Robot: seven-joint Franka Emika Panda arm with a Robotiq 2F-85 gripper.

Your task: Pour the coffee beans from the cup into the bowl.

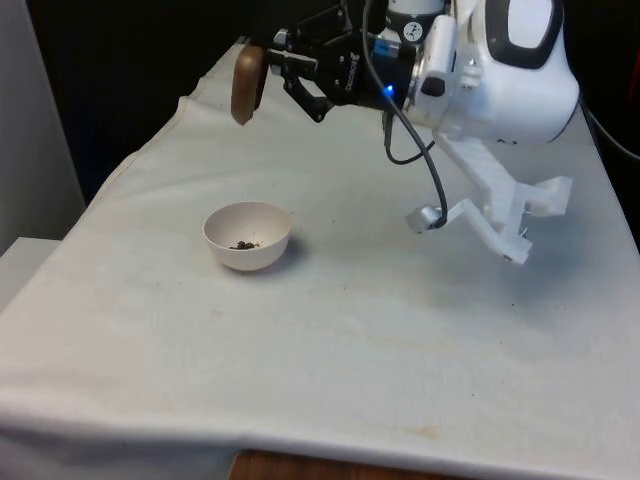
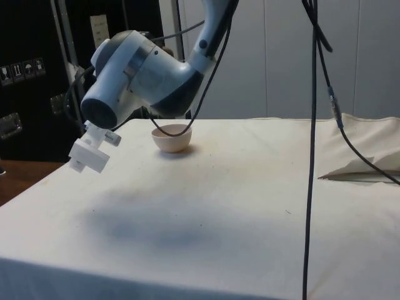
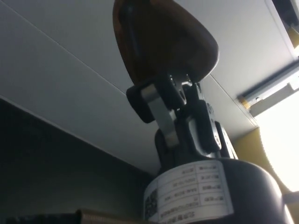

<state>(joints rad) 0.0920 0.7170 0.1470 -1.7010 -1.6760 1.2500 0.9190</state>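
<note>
The table, spread with a white cloth, lies well below the claw and stretches away on every side of it. The white arm reaches out level above the table from the front view's right, and the claw sits at its end, turned sideways so that it points toward the front view's left.

The bowl is small, round and pale, and stands upright on the cloth below the claw and a little nearer the front camera. In the side view the bowl shows under the arm's bulk.

The claw is closed on the cup, its black fingers pinching the cup's rim in the wrist view. The cup is brown and hangs just beyond the fingertips, high above the table and well apart from the bowl, tipped over on its side rather than upright.

A few dark coffee beans lie together in the bottom of the bowl, far beneath the claw.
</note>
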